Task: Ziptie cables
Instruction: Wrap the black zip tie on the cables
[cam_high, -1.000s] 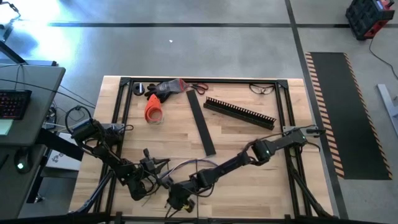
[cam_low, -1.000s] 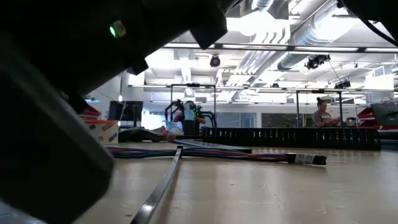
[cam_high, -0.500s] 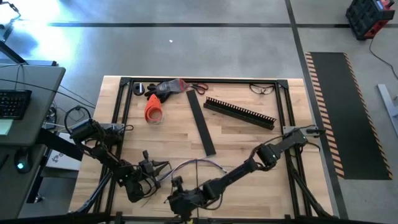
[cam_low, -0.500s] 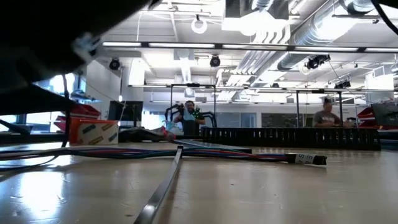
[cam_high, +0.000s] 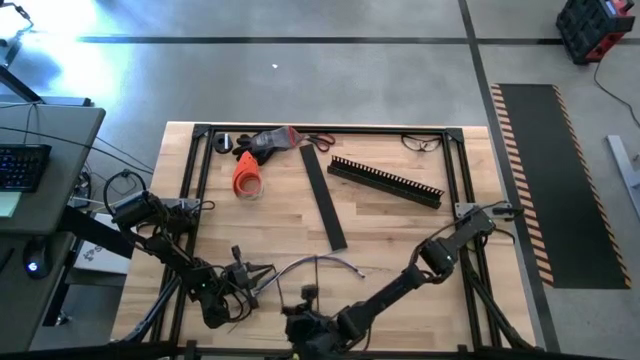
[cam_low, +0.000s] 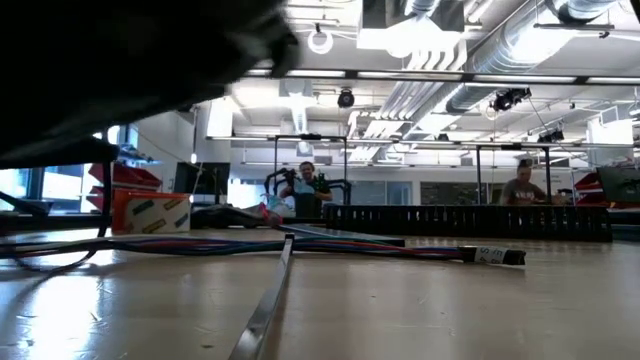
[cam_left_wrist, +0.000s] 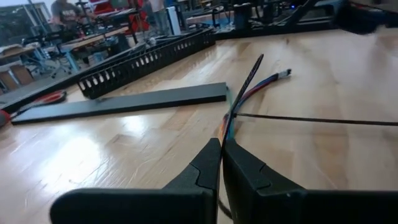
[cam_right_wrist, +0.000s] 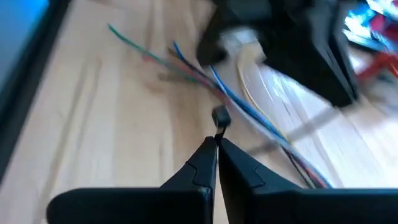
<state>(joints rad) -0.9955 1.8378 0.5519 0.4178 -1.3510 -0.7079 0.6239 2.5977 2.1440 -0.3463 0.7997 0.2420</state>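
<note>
The cables (cam_high: 318, 262), thin wires in mixed colours, lie in a bowed bunch near the table's near edge, with splayed ends (cam_right_wrist: 134, 42). My left gripper (cam_high: 248, 275) is shut on a thin black zip tie above their left part (cam_left_wrist: 221, 144). This thin black strip (cam_left_wrist: 252, 73) rises from between those fingers. My right gripper (cam_high: 305, 300) is at the near edge, level with the middle of the bunch, and is shut (cam_right_wrist: 216, 142) on a small black zip tie (cam_right_wrist: 219, 117). In the low view the cables (cam_low: 330, 245) lie flat across the table. My left gripper pinches the thin black zip tie between its two fingertips, coming nearly level from the table's left side. The wires lie below and beyond the tips on the tabletop. My right gripper pinches the thin stem just below the zip tie's small black head (cam_right_wrist: 219, 117). The head sticks out past the fingertips, just above the cables.
A flat black strip (cam_high: 326, 200) and a slotted black channel (cam_high: 385, 181) lie mid-table. An orange-and-black tool (cam_high: 247, 172), scissors (cam_high: 320, 140) and glasses (cam_high: 422, 143) lie along the far edge. A black frame (cam_high: 460, 170) borders the table. People show in the room behind.
My right gripper has swung toward the table's near edge and a little up, rolling its wrist, with its fingers staying shut. The dark arm that blocked much of the low view has drawn back to the top left corner. The cables have stayed in place.
</note>
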